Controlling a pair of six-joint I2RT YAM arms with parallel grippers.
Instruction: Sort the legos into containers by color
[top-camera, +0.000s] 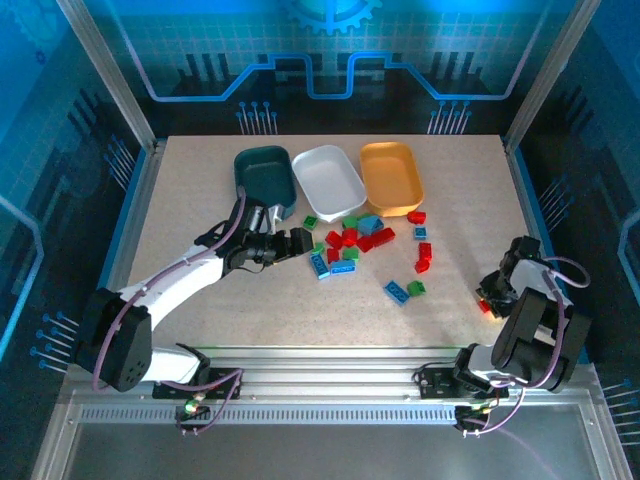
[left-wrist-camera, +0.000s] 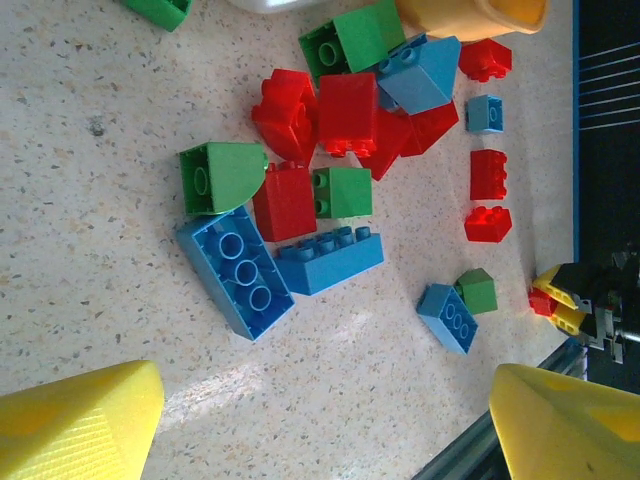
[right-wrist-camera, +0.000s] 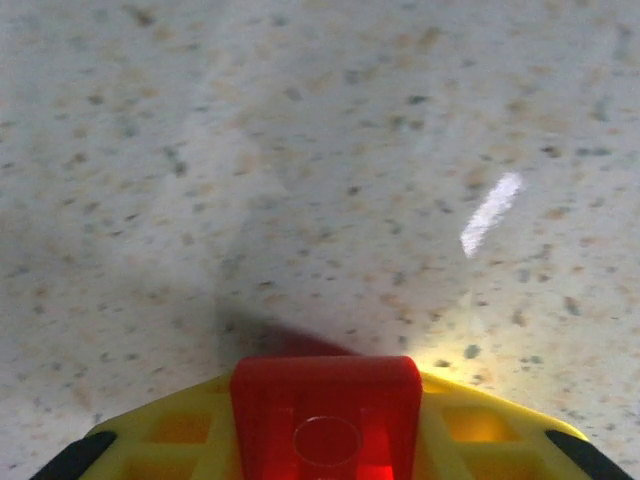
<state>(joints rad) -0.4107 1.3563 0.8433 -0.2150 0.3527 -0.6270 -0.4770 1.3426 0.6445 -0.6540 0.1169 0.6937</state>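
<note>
Red, green and blue legos (left-wrist-camera: 347, 110), speckled beige table (left-wrist-camera: 100, 250).

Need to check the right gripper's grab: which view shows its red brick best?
Right wrist: the red brick sits large and close between the yellow fingers of the right gripper. Top external gives a tiny red speck at that gripper; left wrist, a distant red sliver beside it.
</note>
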